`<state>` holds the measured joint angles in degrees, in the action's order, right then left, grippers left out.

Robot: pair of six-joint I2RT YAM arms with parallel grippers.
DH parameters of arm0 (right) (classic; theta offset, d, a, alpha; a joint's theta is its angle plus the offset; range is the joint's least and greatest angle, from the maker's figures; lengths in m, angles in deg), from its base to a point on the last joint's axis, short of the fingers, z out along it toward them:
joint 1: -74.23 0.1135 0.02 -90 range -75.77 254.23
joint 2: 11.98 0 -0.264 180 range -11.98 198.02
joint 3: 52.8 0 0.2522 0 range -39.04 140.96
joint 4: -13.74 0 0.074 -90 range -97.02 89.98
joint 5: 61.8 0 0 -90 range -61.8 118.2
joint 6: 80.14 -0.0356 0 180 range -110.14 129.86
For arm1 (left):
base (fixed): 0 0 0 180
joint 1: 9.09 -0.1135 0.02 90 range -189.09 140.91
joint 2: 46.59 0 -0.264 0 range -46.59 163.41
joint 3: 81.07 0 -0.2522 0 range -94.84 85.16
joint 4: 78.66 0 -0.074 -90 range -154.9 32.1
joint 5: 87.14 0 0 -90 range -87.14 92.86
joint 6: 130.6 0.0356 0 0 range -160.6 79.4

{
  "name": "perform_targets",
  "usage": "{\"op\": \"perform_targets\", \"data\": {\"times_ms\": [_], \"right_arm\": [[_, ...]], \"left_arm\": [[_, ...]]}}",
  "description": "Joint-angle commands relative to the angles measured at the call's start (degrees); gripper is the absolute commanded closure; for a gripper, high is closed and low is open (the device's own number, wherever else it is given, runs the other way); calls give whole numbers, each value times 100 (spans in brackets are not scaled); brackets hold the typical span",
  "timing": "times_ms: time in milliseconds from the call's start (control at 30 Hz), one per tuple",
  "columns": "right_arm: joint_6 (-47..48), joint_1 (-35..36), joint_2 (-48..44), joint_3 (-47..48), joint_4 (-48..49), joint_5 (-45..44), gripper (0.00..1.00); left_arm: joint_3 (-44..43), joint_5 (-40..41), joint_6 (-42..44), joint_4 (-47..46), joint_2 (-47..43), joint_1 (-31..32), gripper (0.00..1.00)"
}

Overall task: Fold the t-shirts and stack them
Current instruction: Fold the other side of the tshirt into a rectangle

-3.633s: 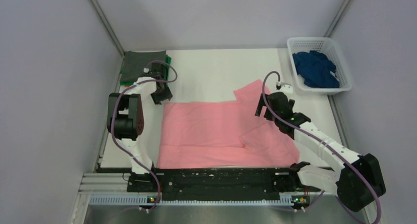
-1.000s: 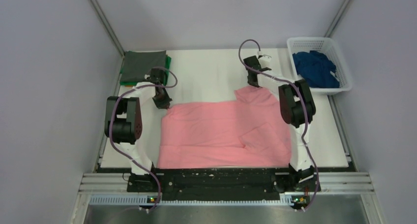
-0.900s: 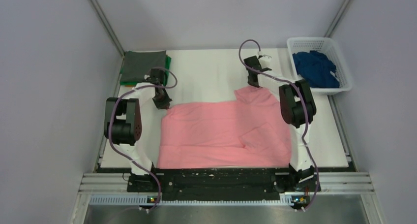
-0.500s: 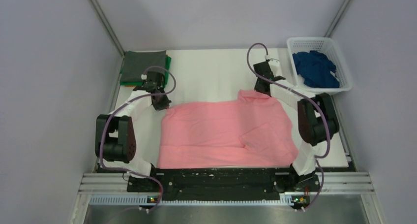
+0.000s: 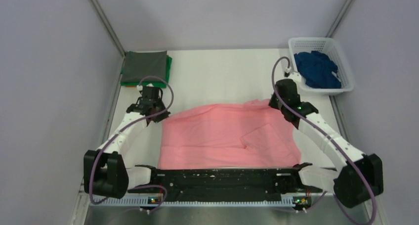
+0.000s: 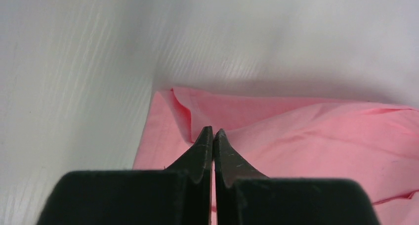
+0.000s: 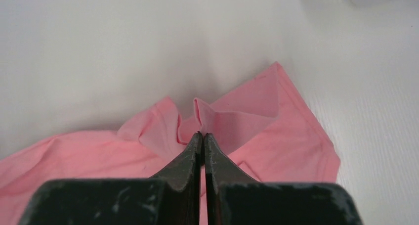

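The salmon-pink t-shirt [image 5: 217, 136] lies spread over the middle of the table, and its far edge is raised into a ridge. My left gripper [image 5: 159, 116] is shut on its far left corner; in the left wrist view the jaws [image 6: 213, 131] pinch a fold of pink cloth [image 6: 306, 131]. My right gripper [image 5: 273, 105] is shut on the far right corner, where the cloth [image 7: 247, 111] bunches up at the closed tips [image 7: 201, 134]. A folded grey t-shirt [image 5: 145, 66] lies on a green one [image 5: 169, 67] at the far left. A dark blue t-shirt [image 5: 318, 69] sits crumpled in the basket.
The white lattice basket [image 5: 346, 89] stands at the far right corner. Grey walls close in the table on the left, back and right. A black rail [image 5: 217, 178] with the arm bases runs along the near edge.
Both arms have drawn back toward the near edge, each with a far corner of the pink t-shirt. The shirt's far edge has come nearer and lifted off the table.
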<state>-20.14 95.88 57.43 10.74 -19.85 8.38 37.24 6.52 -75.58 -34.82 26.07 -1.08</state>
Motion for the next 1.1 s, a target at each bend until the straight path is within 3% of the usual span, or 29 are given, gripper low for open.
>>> {"op": "perform_targets", "data": {"times_ms": [0,533,967,1067], "right_arm": [[17,61,-1083,-355,-616,166,100],[-632,161,-2970,-783,-3133,380,100],[-1339,242,-2946,-1169,-3419,833,100],[-1669,352,-3043,-1274,-3882,1189,100]], "left_arm": [[390,4,-199,-2,-629,34,100],[1335,352,-507,479,-2046,43,100],[1744,158,-827,515,-2252,43,100],[1740,361,-1169,953,-2403,43,94]]}}
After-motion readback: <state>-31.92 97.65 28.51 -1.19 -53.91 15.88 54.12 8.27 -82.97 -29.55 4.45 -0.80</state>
